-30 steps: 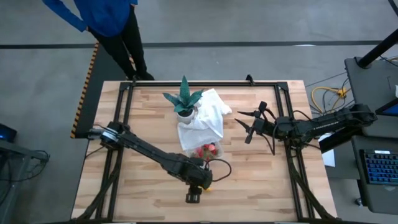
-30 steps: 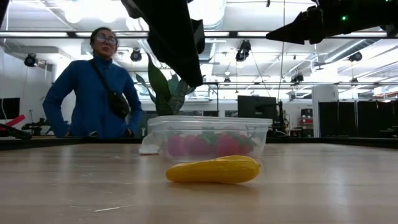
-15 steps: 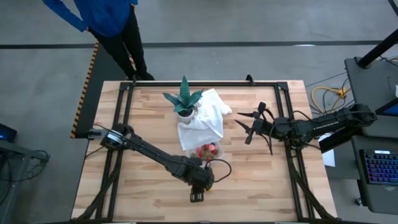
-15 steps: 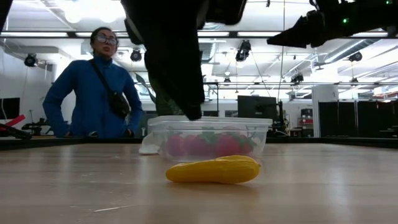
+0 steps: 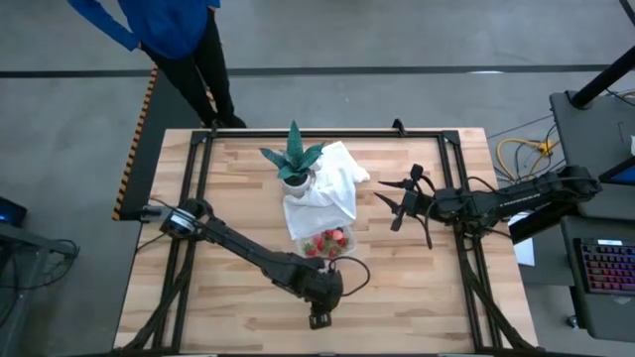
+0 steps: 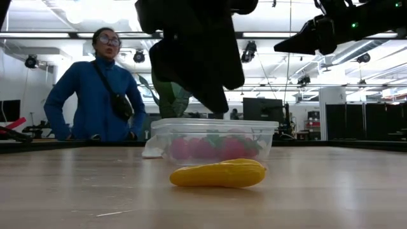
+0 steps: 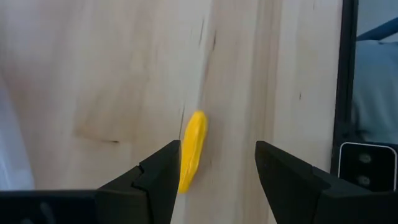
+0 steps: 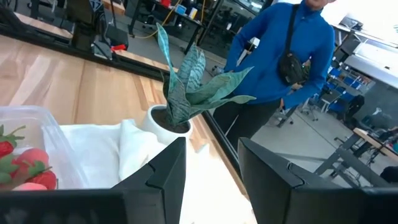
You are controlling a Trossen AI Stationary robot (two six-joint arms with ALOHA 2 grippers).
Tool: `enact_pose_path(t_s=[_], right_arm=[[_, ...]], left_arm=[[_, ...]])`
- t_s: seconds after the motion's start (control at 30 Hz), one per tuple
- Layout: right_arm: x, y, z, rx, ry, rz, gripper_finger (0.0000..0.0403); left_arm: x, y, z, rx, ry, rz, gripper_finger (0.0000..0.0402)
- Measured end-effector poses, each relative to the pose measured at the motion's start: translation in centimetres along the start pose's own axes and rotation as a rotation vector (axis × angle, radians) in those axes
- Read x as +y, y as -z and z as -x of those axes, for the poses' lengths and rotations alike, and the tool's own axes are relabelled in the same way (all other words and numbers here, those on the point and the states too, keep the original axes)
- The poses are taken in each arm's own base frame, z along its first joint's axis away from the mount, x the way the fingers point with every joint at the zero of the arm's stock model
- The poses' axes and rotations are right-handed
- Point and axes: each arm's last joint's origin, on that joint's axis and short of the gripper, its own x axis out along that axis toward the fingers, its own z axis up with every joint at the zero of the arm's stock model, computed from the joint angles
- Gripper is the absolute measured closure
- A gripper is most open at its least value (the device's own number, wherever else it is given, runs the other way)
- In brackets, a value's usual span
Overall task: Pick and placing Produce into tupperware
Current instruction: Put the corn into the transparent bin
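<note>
One yellow piece lies alone on the worktop just in front of the tub, which already holds the red fruit. The left hand hangs above it with fingers spread wide enough to straddle it, likely lining up a pick. The right hand waits well aside, raised and empty, its fingers apart.

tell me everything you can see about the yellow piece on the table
The yellow piece is a smooth, glossy, elongated fruit with rounded, tapering ends, plastic-looking. It lies flat on its side on the bare wooden table, just in front of the clear tupperware, apart from it. Nothing touches it but the wood. The left gripper hangs above it with jaws open, one on each side of it in the wrist view.
</note>
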Motion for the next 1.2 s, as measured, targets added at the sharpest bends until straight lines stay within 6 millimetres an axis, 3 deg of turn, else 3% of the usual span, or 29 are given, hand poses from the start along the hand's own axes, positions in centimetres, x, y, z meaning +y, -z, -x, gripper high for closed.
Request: enact_pose_path(t_s=[0.4,0.57,0.73,1.2], right_arm=[[0.0,0.0,0.0,0.000,0.000,-0.015,0.0264],[0.0,0.0,0.0,0.000,0.000,-0.024,0.0264],[0.0,0.0,0.0,0.000,0.000,-0.027,0.0264],[0.0,0.0,0.0,0.002,-0.001,-0.026,0.0264]], left_arm=[[-0.3,1.6,-0.5,0.018,-0.088,-0.030,0.0210],[-0.3,2.2,-2.1,0.052,-0.105,-0.037,0.0210],[-0.3,2.4,-3.5,0.098,-0.084,-0.037,0.0210],[-0.2,2.5,-4.4,0.090,-0.110,-0.037,0.0210]])
